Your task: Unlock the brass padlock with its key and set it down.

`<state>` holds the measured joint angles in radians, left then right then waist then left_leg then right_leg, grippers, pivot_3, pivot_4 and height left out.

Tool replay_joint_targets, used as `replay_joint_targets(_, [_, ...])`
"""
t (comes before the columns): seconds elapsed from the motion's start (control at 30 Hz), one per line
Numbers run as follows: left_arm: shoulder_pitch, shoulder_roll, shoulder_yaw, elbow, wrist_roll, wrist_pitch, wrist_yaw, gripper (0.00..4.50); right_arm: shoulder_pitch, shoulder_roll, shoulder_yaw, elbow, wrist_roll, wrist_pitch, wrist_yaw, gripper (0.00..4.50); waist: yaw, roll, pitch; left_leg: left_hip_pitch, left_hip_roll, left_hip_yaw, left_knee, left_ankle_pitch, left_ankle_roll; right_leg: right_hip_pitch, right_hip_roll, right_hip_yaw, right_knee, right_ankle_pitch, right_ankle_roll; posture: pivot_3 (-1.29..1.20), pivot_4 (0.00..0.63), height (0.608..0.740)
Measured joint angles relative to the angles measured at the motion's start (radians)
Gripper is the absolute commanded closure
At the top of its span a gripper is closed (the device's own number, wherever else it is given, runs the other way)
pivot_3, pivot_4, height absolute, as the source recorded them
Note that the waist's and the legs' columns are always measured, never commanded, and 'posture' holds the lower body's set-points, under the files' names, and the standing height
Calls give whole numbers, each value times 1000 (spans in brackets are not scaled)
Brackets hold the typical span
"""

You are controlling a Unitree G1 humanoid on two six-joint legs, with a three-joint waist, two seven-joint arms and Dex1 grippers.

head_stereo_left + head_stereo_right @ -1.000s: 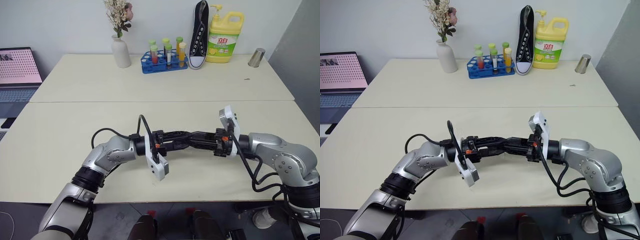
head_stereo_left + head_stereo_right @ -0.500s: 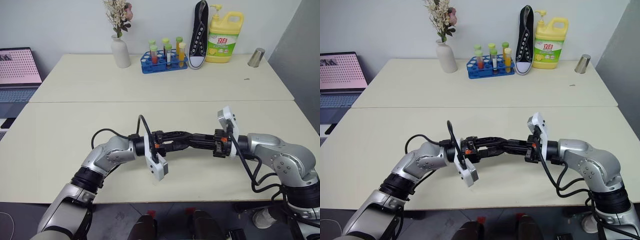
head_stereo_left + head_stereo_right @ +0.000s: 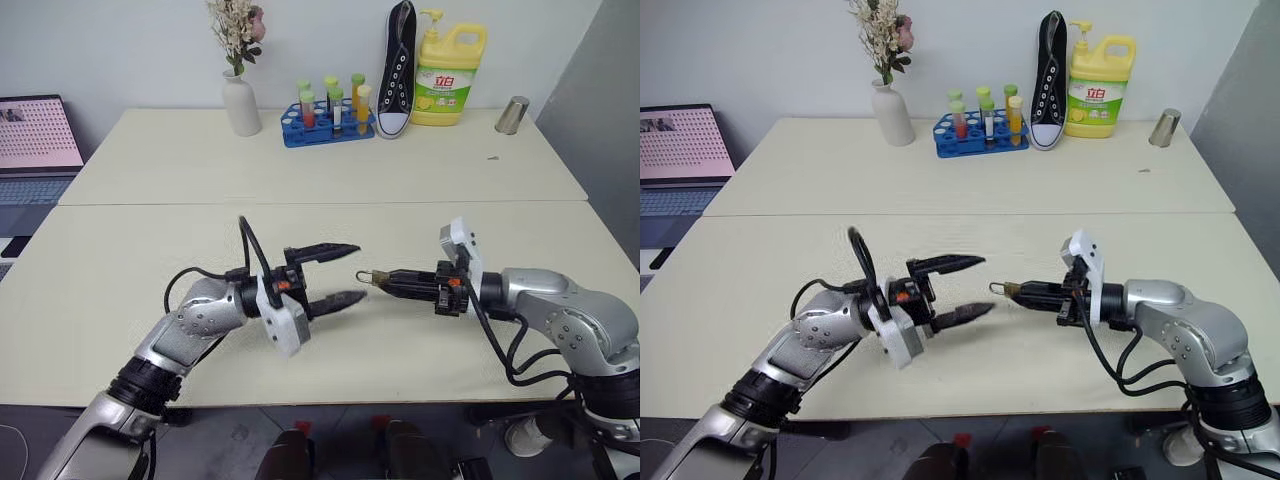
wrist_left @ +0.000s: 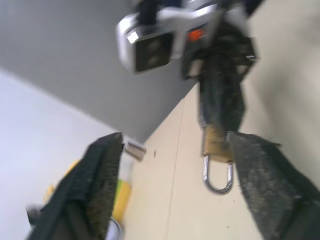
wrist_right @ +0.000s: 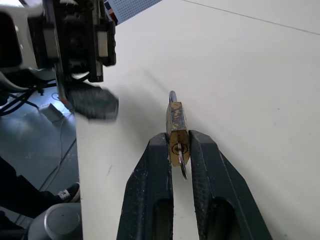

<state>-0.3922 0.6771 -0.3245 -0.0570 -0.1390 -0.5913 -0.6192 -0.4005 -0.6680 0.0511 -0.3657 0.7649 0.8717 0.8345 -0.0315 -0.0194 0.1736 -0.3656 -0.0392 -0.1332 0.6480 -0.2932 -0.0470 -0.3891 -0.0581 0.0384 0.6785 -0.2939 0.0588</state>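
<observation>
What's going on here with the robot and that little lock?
The right tool is shut on the brass padlock, holding it above the table with the shackle pointing toward the left tool. The key sits in the lock's keyhole. The left tool is open and apart from the padlock, gripping nothing. The padlock has not been set down yet.

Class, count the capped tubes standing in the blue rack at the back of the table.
6 can be made out in the blue rack: green, red, white, green, green and yellow-orange. Others may be hidden behind these.
</observation>
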Motion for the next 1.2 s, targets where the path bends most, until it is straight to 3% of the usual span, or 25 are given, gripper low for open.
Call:
replay_joint_targets(0.27, [-33,-53,75,-48,-306,555,-100,4466,-2,-4,-3,-24,4,-6,12,4354,0,0,0,0,-1,0,0,0,0,0,1,0,0,0,0,0,150,740])
replay_joint_targets(0.53, [-40,-132,75,-48,-323,714,-207,4500,-13,21,-1,-27,5,-1,10,4354,1,0,0,0,-1,0,0,1,-1,0,1,0,-1,0,0,0,150,740])
replay_joint_targets(1.2, [8,-148,100,-156,-341,895,-311,4500,-14,31,-1,-42,4,10,11,4354,1,0,0,0,-1,0,0,1,-1,0,1,0,-1,0,0,0,150,740])
